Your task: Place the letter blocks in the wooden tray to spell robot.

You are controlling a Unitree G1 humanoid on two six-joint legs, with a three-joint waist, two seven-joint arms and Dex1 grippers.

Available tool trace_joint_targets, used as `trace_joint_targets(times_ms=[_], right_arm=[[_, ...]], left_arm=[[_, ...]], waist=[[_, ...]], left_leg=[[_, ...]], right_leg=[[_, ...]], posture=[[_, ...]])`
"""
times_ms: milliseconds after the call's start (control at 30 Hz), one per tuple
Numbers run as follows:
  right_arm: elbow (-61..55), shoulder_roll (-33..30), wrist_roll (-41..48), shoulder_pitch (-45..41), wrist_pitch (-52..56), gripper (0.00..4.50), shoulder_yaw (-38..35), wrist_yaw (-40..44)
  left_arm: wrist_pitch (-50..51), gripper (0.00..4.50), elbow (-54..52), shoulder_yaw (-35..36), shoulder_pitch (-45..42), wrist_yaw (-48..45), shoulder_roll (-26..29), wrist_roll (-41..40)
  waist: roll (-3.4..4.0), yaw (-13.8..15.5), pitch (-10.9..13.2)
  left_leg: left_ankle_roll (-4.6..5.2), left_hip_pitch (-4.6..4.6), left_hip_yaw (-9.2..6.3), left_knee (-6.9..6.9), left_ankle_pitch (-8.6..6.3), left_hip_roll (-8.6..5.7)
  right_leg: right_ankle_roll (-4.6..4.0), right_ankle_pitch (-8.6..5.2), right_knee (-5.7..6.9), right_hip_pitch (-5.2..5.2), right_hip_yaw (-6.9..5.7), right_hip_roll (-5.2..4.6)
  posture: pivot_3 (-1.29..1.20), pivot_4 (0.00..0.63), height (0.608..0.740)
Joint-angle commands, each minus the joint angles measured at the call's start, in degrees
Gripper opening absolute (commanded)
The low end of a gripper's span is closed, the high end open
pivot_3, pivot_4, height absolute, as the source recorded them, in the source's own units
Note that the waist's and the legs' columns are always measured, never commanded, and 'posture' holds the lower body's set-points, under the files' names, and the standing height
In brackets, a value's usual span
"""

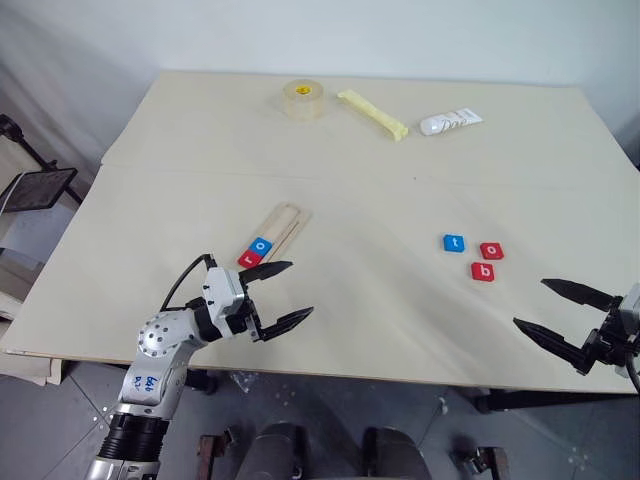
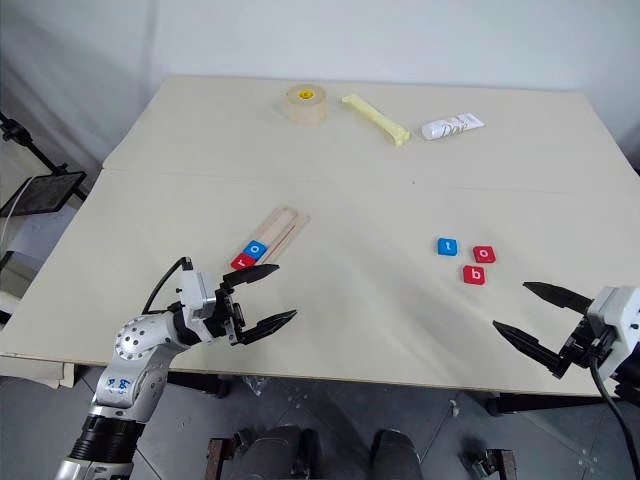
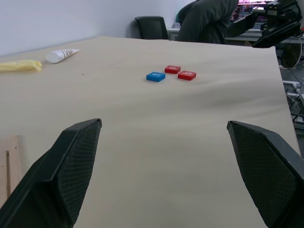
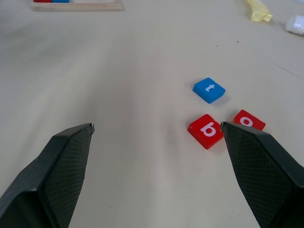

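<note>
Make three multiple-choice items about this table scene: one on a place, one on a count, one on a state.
1. Where is the red square block with letter b?
A. in the tray
B. loose on the table
C. in a gripper

2. How many blocks lie in the long pale wooden tray?
A. two
B. three
C. five

3. How is the right gripper?
A. shut on a block
B. open, holding nothing
C. shut, holding nothing

Answers: 1 B, it lies beside the blue t block. 2 A, a red block and a blue one. 3 B, its fingers stand apart.

The pale surface (image 1: 380, 320) carries the wooden tray (image 1: 283, 226) just beyond the left pincer (image 1: 282, 293); three loose letter blocks (image 1: 473, 256) lie ahead of the right pincer (image 1: 548, 307); tape roll (image 1: 303, 100), yellow stick (image 1: 372, 113) and white tube (image 1: 450, 122) lie far beyond both.
</note>
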Motion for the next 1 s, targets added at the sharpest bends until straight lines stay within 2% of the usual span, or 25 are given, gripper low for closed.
trace_joint_targets(times_ms=[33,400,633,767,1000], right_arm=[[-0.2,-0.6,0.3,-0.5,-0.4,4.46,-1.2,-0.1],[2.9,-0.6,-1.3,-6.2,-0.4,4.46,2.4,-0.3],[6.7,-1.2,-2.3,-13.0,-0.4,4.46,6.6,1.4],[10.5,-1.4,-3.5,-19.2,-1.1,4.46,10.1,3.4],[12.5,-1.3,-4.4,-23.7,-1.5,4.46,12.7,5.8]], left_arm=[[-0.4,4.50,-2.3,1.0,-0.7,0.3,-0.1,-1.2],[1.9,4.50,-6.2,4.1,1.1,5.6,2.2,-0.1],[8.9,4.50,-13.6,11.4,8.9,12.2,6.8,-0.2],[11.5,4.50,-17.9,14.8,15.0,12.8,8.9,-0.9],[14.3,4.50,-20.9,17.8,16.5,15.4,9.3,-1.4]], waist=[[0.00,0.1,0.0],[0.00,-0.1,0.0],[-0.02,-0.2,0.0],[-0.03,-0.2,0.0],[-0.04,0.0,0.0]], left_leg=[[0.00,0.00,0.00,0.01,0.00,0.00],[0.00,0.00,-0.01,0.01,0.00,0.02],[-0.01,0.00,-0.01,0.03,0.00,0.05],[0.00,-0.02,-0.02,0.11,-0.02,0.04],[-0.03,-0.13,-0.30,0.31,-0.10,0.02]], right_leg=[[0.00,0.00,0.00,0.01,0.00,0.00],[0.00,0.00,0.01,-0.01,0.00,0.01],[0.00,0.00,0.02,-0.01,0.01,0.02],[0.00,0.00,0.02,0.01,0.05,0.00],[0.00,0.00,0.02,0.06,0.08,0.00]], posture=[[0.00,0.150,0.740],[0.00,0.150,0.740],[0.00,0.150,0.740],[0.00,0.150,0.740],[0.00,0.150,0.740]])
